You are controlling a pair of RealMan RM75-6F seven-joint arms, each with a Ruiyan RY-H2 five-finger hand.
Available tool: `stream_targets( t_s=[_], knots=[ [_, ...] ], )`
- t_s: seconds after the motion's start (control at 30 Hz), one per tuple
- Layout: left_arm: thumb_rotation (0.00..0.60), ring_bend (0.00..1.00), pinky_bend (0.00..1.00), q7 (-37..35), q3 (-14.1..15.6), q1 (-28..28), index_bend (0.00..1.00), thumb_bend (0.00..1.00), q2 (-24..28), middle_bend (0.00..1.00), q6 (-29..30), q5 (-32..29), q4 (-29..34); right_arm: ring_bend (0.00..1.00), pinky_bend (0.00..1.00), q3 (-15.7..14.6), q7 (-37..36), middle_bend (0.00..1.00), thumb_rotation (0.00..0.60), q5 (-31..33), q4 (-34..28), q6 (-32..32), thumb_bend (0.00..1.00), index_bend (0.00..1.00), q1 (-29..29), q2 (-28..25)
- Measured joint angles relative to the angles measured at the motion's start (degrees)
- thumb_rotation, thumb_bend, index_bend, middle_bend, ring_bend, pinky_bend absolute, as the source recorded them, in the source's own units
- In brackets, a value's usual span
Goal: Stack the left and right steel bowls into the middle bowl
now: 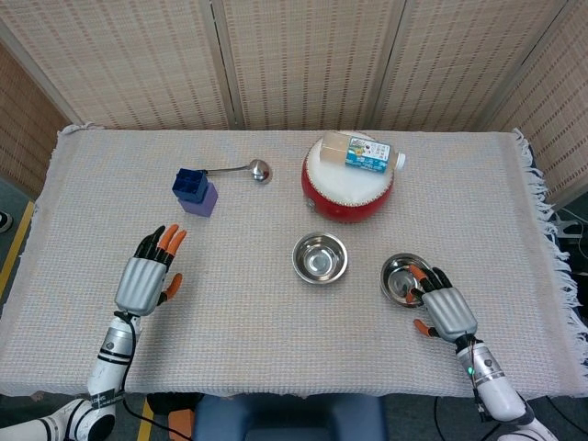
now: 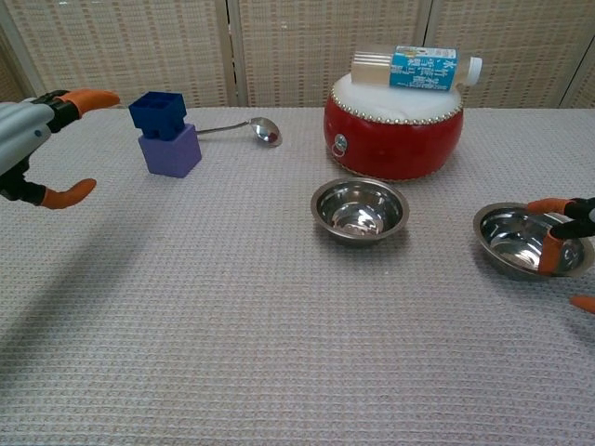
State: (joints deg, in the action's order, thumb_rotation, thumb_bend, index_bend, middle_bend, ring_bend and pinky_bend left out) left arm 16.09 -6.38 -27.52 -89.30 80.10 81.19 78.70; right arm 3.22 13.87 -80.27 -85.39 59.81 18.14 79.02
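Two shiny round steel bowls sit on my woven cloth-covered table [image 1: 110, 202], both in front of the red drum [image 1: 347, 188].

Middle steel bowl [image 1: 320, 257] lies just in front of the drum; I cannot tell if another bowl is nested in it. Right steel bowl [image 1: 401, 272] sits to the drum's front right, and my right hand [image 1: 439, 304] has its orange fingertips [image 2: 550, 251] over that bowl's near rim, holding nothing I can see. My left hand [image 1: 150, 275] hovers spread wide and empty, well off to the drum's front left, near the blue and purple stacked blocks [image 1: 194, 191]. A metal ladle [image 1: 241, 170] lies left of the drum, and a plastic bottle [image 1: 370, 153] rests on top of it.
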Motion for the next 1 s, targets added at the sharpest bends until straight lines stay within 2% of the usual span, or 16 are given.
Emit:
stream_targets(
  t_s=[0.17, 0.37, 0.5, 0.7, 0.93, 1.0],
  knots=[
    [0.600, 0.00, 0.15, -0.79, -0.11, 1.16, 0.00, 0.41, 1.55, 0.00, 0.51, -0.09, 0.30, 0.00, 0.00, 0.61, 2.29, 0.02, 0.600, 2.56, 1.31, -1.22, 0.31, 0.58, 1.26, 2.69],
    [0.600, 0.00, 0.15, -0.60, -0.52, 2.02, 0.00, 0.41, 2.05, 0.00, 1.83, 0.42, -0.23, 0.00, 0.00, 1.28, 2.00, 0.08, 0.600, 2.17, 2.57, 1.60, 0.38, 0.69, 1.55, 4.81],
    [0.600, 0.00, 0.15, -0.83, -0.76, 2.61, 0.00, 0.41, 2.44, 0.00, 2.34, 0.74, -0.36, 0.00, 0.00, 1.54, 0.94, 0.09, 0.600, 0.40, 1.71, 3.93, 0.38, 0.70, 1.62, 4.80],
    [0.600, 0.00, 0.15, -1.46, -1.26, 3.38, 0.00, 0.41, 3.13, 0.00, 2.92, 0.80, -0.17, 0.00, 0.00, 3.24, 0.61, 0.09, 0.600, -2.31, -2.94, 6.96, 0.38, 0.70, 2.84, 4.17],
    [0.600, 0.00, 0.15, -2.32, -1.81, 4.40, 0.00, 0.41, 4.16, 0.00, 3.47, 0.39, 0.16, 0.00, 0.00, 7.52, 6.80, 0.10, 0.600, -0.35, -5.44, 4.08, 0.38, 0.69, 8.91, 7.49],
    [0.600, 0.00, 0.15, -2.53, -1.87, 4.80, 0.00, 0.41, 4.63, 0.00, 3.71, 0.33, 0.27, 0.00, 0.00, 8.65, 8.57, 0.09, 0.600, 1.10, -4.85, 2.78, 0.38, 0.65, 10.80, 9.60]
  ],
)
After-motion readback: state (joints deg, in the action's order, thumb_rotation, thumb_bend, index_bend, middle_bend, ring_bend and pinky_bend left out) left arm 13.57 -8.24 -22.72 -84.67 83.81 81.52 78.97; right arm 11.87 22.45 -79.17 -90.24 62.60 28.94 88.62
